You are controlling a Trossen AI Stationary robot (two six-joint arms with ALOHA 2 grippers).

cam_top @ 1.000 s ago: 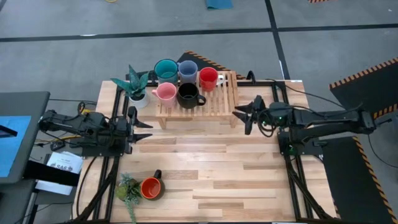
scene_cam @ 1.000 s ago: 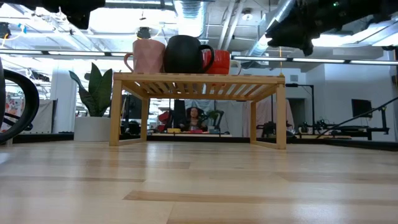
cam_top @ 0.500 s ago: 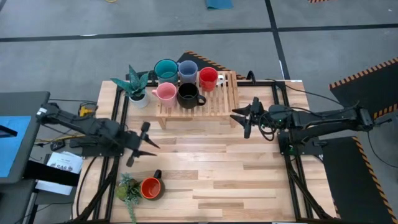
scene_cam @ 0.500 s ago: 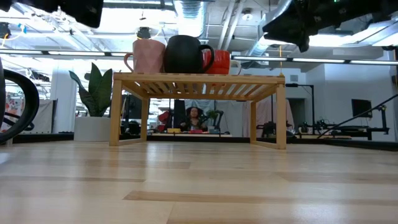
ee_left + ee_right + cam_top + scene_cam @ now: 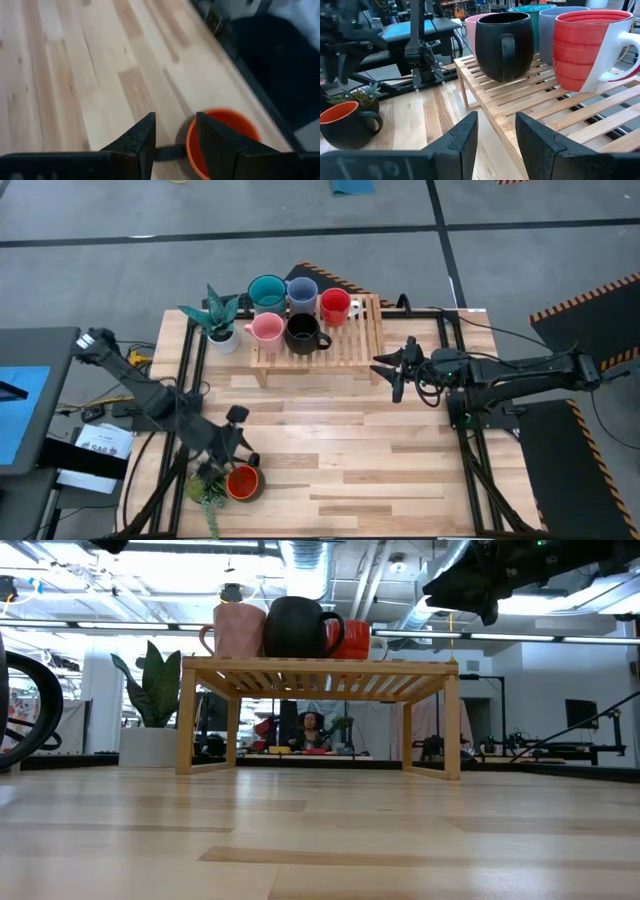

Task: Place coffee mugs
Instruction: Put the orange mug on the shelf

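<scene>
The orange mug (image 5: 243, 482), dark outside, stands near the table's near-left corner; it also shows in the right wrist view (image 5: 342, 125). My left gripper (image 5: 240, 458) hangs open just above it, its fingers still above the dark handle (image 5: 168, 152); I see no touch. Teal (image 5: 267, 292), grey-blue (image 5: 302, 292), red (image 5: 335, 305), pink (image 5: 267, 328) and black (image 5: 302, 331) mugs stand on the wooden slatted rack (image 5: 350, 340). My right gripper (image 5: 395, 370) hovers open off the rack's right end, facing the black mug (image 5: 502, 45) and red mug (image 5: 580, 47).
A small succulent (image 5: 205, 485) sits right beside the orange mug, on its left. A taller plant in a white pot (image 5: 218, 320) stands left of the rack. The rack's right end (image 5: 365, 330) is bare slats. Open tabletop (image 5: 350, 450) lies between the arms.
My left arm has swung from beside the rack's left end toward the table's near edge and come down over the orange mug, its open fingers now above the handle. The right gripper has barely moved. No mug has shifted.
</scene>
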